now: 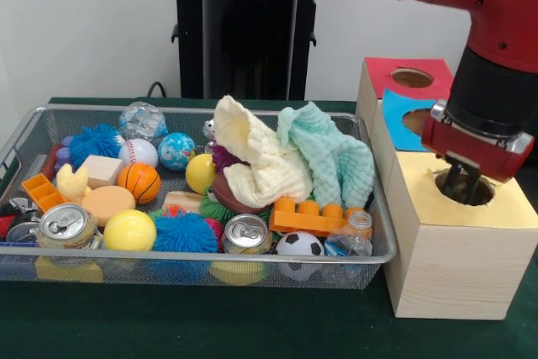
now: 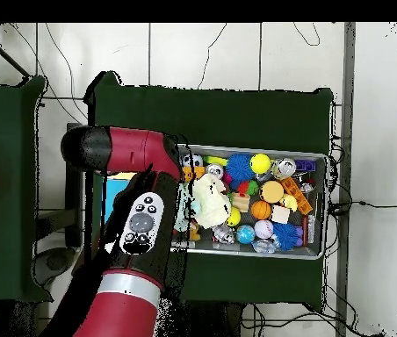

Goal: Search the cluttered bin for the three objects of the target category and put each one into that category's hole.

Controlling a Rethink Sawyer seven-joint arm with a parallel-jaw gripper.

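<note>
The pincer [image 1: 461,181] hangs with its dark tips dipped into the ragged round hole [image 1: 466,187] of the yellow-topped box [image 1: 454,237], which stands on the green bench [image 1: 210,325] just right of the wire mesh bin [image 1: 50,124] in the front view; whether the tips are spread or closed, or hold anything, cannot be made out. No printed wrapper can be picked out among the bin's clutter, which includes a cream cloth [image 1: 256,157], a mint cloth [image 1: 332,153], drink cans, balls and an orange brick [image 1: 307,218]. The blue-topped box [image 1: 402,119] and red-topped box [image 1: 399,77] stand behind the yellow one.
</note>
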